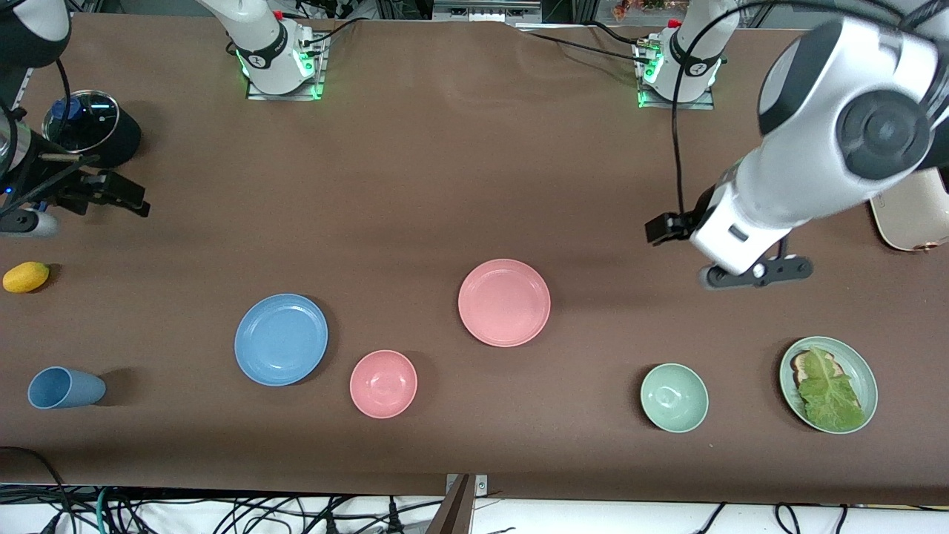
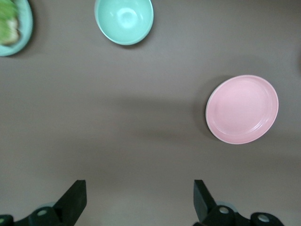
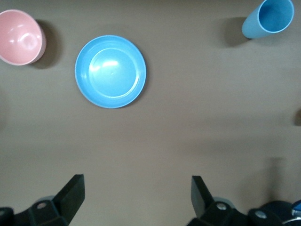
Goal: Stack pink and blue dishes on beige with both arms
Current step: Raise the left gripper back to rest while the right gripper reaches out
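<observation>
The pink plate [image 1: 504, 302] [image 2: 242, 109] lies flat near the table's middle. The light blue plate [image 1: 281, 339] [image 3: 110, 71] lies flat toward the right arm's end, slightly nearer the front camera. No beige plate shows in any view. My left gripper [image 1: 756, 271] [image 2: 139, 188] hangs open over bare table toward the left arm's end, well apart from the pink plate. My right gripper [image 1: 100, 194] [image 3: 137, 183] hangs open over bare table at the right arm's end, apart from the blue plate. Neither holds anything.
A pink bowl [image 1: 383, 383] sits beside the blue plate. A blue cup [image 1: 65, 388] stands upright, and a yellow fruit [image 1: 26, 277] and a lidded pot [image 1: 89, 126] stand at the right arm's end. At the left arm's end are a green bowl [image 1: 674, 397], a green plate with bread and lettuce [image 1: 828, 383], and a cream appliance [image 1: 913, 215].
</observation>
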Robot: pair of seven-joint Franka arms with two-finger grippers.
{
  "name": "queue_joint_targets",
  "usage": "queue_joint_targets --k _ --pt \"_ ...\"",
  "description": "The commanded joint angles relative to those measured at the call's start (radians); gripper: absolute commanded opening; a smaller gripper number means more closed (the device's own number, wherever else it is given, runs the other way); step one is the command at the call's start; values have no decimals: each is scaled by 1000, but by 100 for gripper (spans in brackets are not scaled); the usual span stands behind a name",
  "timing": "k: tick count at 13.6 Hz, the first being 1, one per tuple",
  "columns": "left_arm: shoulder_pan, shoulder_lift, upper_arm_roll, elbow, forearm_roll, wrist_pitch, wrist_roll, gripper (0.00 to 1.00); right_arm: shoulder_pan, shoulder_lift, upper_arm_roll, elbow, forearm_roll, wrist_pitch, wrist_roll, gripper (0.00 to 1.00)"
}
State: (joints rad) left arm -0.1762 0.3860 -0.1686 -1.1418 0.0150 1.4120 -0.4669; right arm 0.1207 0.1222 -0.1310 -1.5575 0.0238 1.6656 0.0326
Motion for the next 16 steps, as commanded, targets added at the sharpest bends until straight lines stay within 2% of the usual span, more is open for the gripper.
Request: queue_joint_targets --k 1,3,6,8,10,13,16 --pt "1 -114 6 -23 22 -21 13 100 -12 33 5 13 1 45 -13 100" --pt "0 -148 6 -24 23 -47 13 100 -13 48 5 10 -2 51 -20 100" --pt "4 -171 11 -65 23 -74 8 100 -45 77 4 8 -2 74 -257 100" --pt "4 -183 3 -63 25 -73 8 100 -46 102 4 11 1 74 -281 100" --pt "-8 -217 -5 -62 39 -74 7 100 -42 186 5 16 1 82 -283 100" --pt "42 -219 11 -61 29 -74 49 100 -42 282 5 13 13 211 -292 100" --pt "142 -228 11 -61 11 -74 252 100 -38 413 19 17 15 380 -281 100"
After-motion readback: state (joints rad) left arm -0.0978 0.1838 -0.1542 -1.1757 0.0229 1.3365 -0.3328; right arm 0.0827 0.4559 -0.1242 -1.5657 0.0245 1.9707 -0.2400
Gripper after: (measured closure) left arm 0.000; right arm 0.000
